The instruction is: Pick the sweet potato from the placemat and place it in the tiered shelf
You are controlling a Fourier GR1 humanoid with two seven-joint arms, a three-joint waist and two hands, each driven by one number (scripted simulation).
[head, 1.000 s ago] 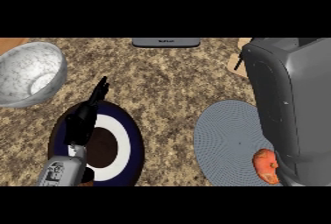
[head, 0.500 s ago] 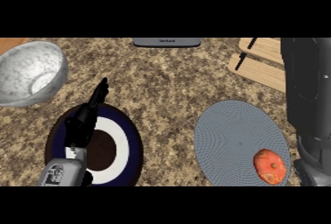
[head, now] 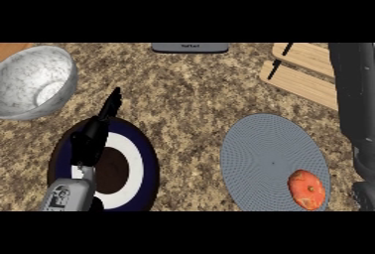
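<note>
Since the earlier frames the right forearm (head: 353,99) has swung out toward the right edge of the head view, uncovering the wooden tiered shelf (head: 304,72) at the top right and the whole sweet potato (head: 307,189), which it half hid a second ago. Only the dark grey arm casing shows there now; the right robot hand itself is out of view.

The left robot hand (head: 93,139) has stayed where it was, low on the left, its fingers straight and together, pointing up and away with nothing held. It lies over a round plate (head: 139,168) with dark blue, white and brown rings. Up and to the left of that robot hand sits a speckled grey bowl (head: 33,82) on the mottled brown worktop (head: 190,99).

Well to the right of the left robot hand, across bare worktop, lies the round grey placemat (head: 264,149). The orange sweet potato rests on its lower right part, just beside the right forearm but apart from it. The tiered shelf stands beyond the placemat, its pale slats against the arm's edge. A dark flat object (head: 189,47) is at the far middle edge.
</note>
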